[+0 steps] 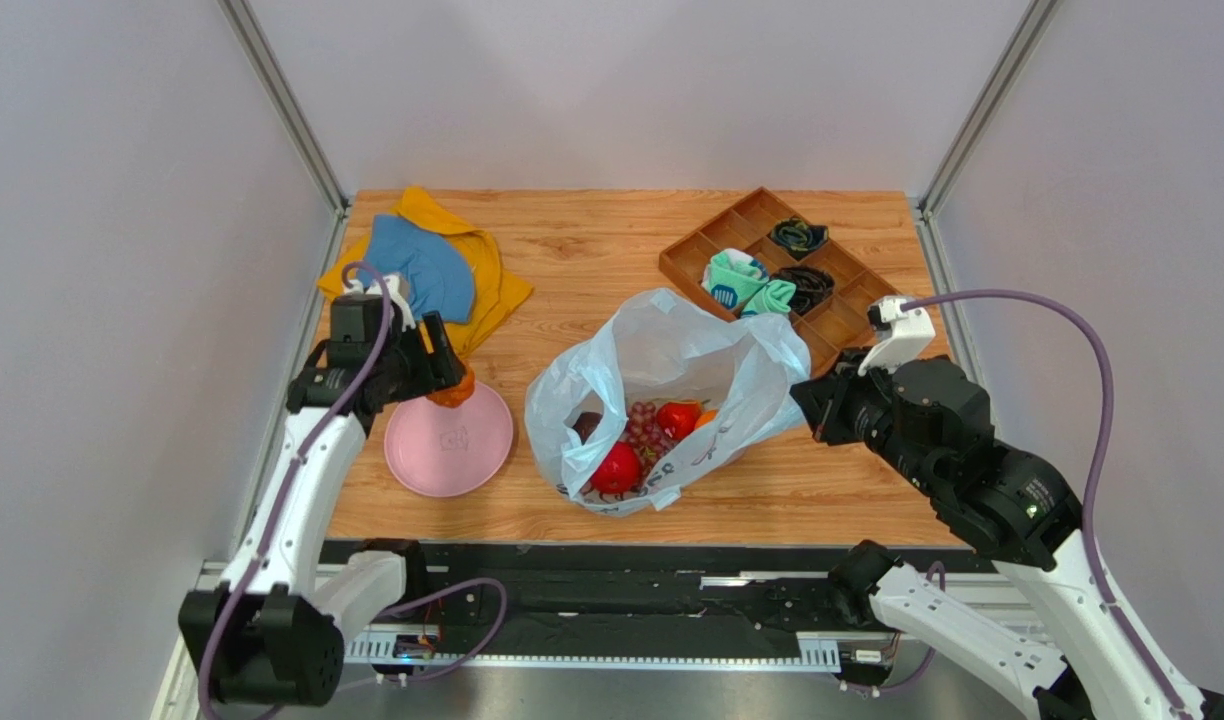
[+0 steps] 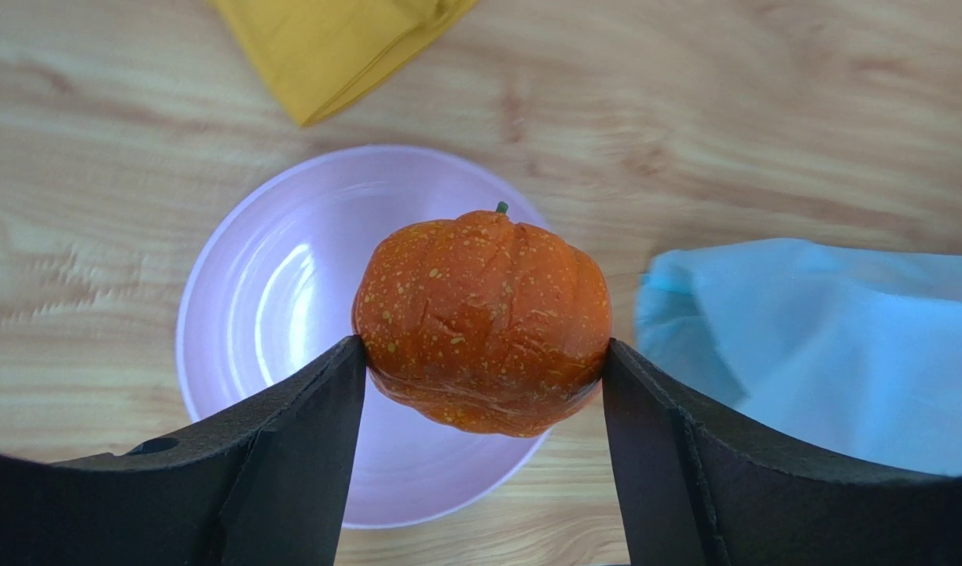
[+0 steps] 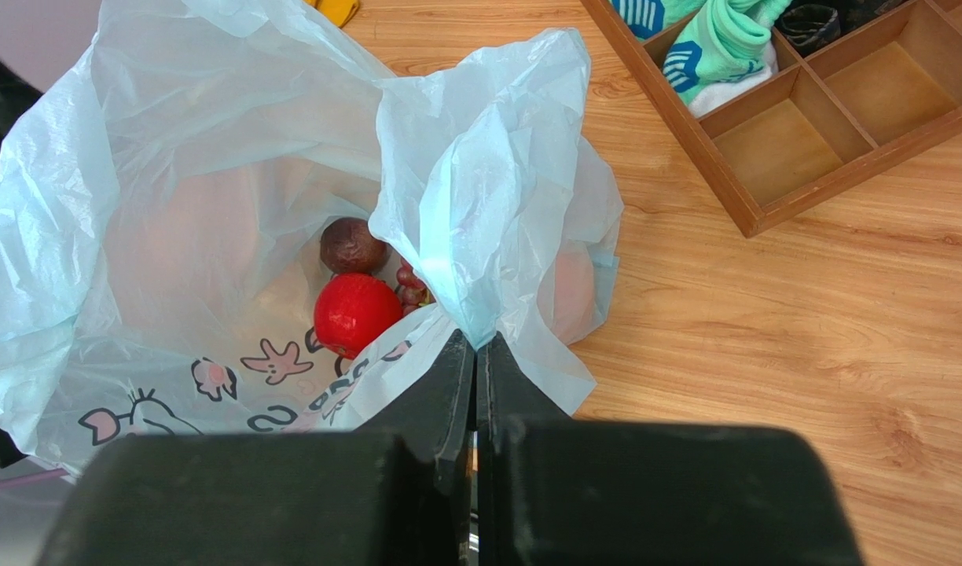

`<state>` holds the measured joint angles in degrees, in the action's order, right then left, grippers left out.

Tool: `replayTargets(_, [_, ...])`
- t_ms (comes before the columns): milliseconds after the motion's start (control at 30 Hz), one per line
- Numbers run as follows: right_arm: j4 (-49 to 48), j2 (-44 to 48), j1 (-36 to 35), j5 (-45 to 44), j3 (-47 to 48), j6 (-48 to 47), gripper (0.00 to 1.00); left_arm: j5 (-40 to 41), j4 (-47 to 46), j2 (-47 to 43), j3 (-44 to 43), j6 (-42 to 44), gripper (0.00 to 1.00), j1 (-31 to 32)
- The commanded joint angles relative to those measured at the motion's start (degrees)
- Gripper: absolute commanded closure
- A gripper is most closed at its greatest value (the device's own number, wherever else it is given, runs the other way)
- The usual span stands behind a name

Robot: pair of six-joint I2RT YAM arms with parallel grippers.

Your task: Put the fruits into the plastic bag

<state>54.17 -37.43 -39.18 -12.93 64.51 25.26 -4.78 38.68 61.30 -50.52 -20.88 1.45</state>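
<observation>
The left fingers (image 2: 483,354) stand fairly wide and clamp the pumpkin (image 2: 483,324) by its two sides, one pad on each. It hangs above the pink plate (image 2: 273,295), over the plate's far part, near the left edge of the table (image 1: 603,240). The pumpkin is squat, broader than tall, with its broad axis running from finger to finger. Its small dark stem stub points away from the wrist. The skin is deep orange, creased and flecked with pale dots.

The plastic bag (image 1: 663,353) sits mid-table, closer to the near edge, with its mouth gaping upward. It is pale blue, translucent and crinkled, with pink-and-black cartoon figures on its lower wall. The right fingers (image 3: 475,348) are pressed shut on a fold of the bag's rim on the side towards the right edge. Inside lie a red apple (image 3: 356,313), a dark plum (image 3: 352,245) just beyond it, and a bunch of grapes (image 1: 648,428); a second red fruit shows beside the grapes in the top view.

Only a narrow strip of bare wood parts plate and bag. More open wood lies along the far edge's middle and right of the bag at the near edge. A wooden tray (image 3: 684,136) with socks fills the far right corner; a yellow cloth (image 2: 332,47) under a blue cloth (image 1: 423,267) fills the far left one
</observation>
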Motion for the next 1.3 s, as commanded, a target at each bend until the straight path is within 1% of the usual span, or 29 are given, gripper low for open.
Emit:
replayTargets(0, [0.2, -0.4, 0.0, -1.4, 1.5, -0.7, 1.00, -11.0, -5.0, -12.1, 0.0, -3.8, 0.49, 0.2])
replayTargets(67, [0.2, -0.6, 0.0, -1.5, 1.5, -0.7, 1.00, -13.7, -6.8, -17.2, -2.2, -5.7, 0.50, 1.7])
replayTargets(200, [-0.3, -1.6, 0.1, -1.0, 1.4, 0.0, 1.00, -14.1, -6.9, -20.3, -9.9, -8.4, 0.50, 7.4])
replayTargets(233, [-0.6, -1.8, 0.0, -0.7, 1.4, 0.1, 1.00, -14.0, -6.9, -20.3, -12.6, -8.7, 0.50, 10.2])
replayTargets(300, [-1.1, -1.9, 0.1, -0.4, 1.1, 0.3, 1.00, -12.9, -7.3, -20.4, -14.7, -9.3, 0.50, 13.5])
replayTargets(333, [-1.3, -1.9, 0.0, -0.3, 1.1, 0.4, 1.00, -12.4, -7.6, -20.3, -16.1, -9.4, 0.50, 16.9])
replayTargets(400, [-1.3, -2.0, 0.1, -0.2, 1.1, 0.5, 1.00, -11.0, -8.5, -19.7, -17.1, -10.1, 0.50, 20.3])
replayTargets(433, [-1.4, -2.0, 0.0, -0.2, 1.1, 0.7, 1.00, -10.6, -10.2, -19.5, -17.2, -10.2, 0.50, 24.3])
replayTargets(500, [-1.4, -2.2, 0.1, -0.1, 1.1, 0.7, 1.00, -7.3, -11.9, -18.0, -17.8, -10.1, 0.50, 29.4])
replayTargets(533, [-1.3, -2.4, 0.1, 0.0, 1.1, 0.8, 1.00, -5.6, -13.4, -17.1, -18.2, -9.7, 0.50, 35.2])
replayTargets(567, [-1.3, -2.5, 0.0, 0.2, 1.2, 0.8, 1.00, -1.8, -13.9, -14.7, -18.7, -9.0, 0.50, 38.2])
replayTargets(600, [-1.3, -2.6, 0.0, 0.3, 1.2, 0.8, 1.00, 0.3, -14.2, -13.1, -20.5, -7.3, 0.50, 41.3])
replayTargets(633, [-1.3, -2.6, 0.0, 0.4, 1.2, 0.9, 1.00, 2.4, -14.2, -11.3, -21.6, -6.3, 0.50, 47.4])
replayTargets(667, [-1.2, -2.8, 0.0, 0.3, 1.3, 0.9, 1.00, 6.5, -14.2, -7.2, -22.9, -4.1, 0.50, 50.3])
replayTargets(700, [-1.1, -2.6, 0.0, 0.4, 1.4, 0.8, 1.00, 8.3, -14.1, -5.0, -25.5, -2.9, 0.50, 53.0])
replayTargets(733, [-0.9, -2.6, 0.0, 0.2, 1.5, 0.8, 1.00, 9.8, -13.9, -2.7, -26.9, -1.9, 0.49, 57.6])
replayTargets(767, [-0.8, -2.5, 0.1, 0.2, 1.6, 0.8, 1.00, 12.1, -13.5, 1.9, -28.5, 0.1, 0.49, 59.3])
replayTargets(833, [-0.3, -2.5, 0.0, -0.2, 1.8, 0.7, 1.00, 13.8, -11.2, 6.6, -33.1, 1.3, 0.49, 62.5])
replayTargets(867, [-0.1, -2.3, 0.0, -0.3, 2.1, 0.8, 1.00, 15.1, -10.1, 11.0, -34.6, 1.6, 0.49, 63.1])
replayTargets(933, [0.7, -2.2, 0.0, -0.8, 2.5, 0.6, 1.00, 16.4, -7.5, 15.8, -37.6, 1.7, 0.49, 63.6])
replayTargets(1133, [1.7, -1.4, 0.0, -1.9, 2.8, 0.1, 1.00, 22.7, -3.3, 20.4, -38.6, 0.0, 0.47, 63.5])
replayTargets(1267, [1.3, -1.8, 0.0, -1.5, 2.5, 0.2, 1.00, 22.4, -0.7, 22.5, -37.9, -2.0, 0.45, 61.8])
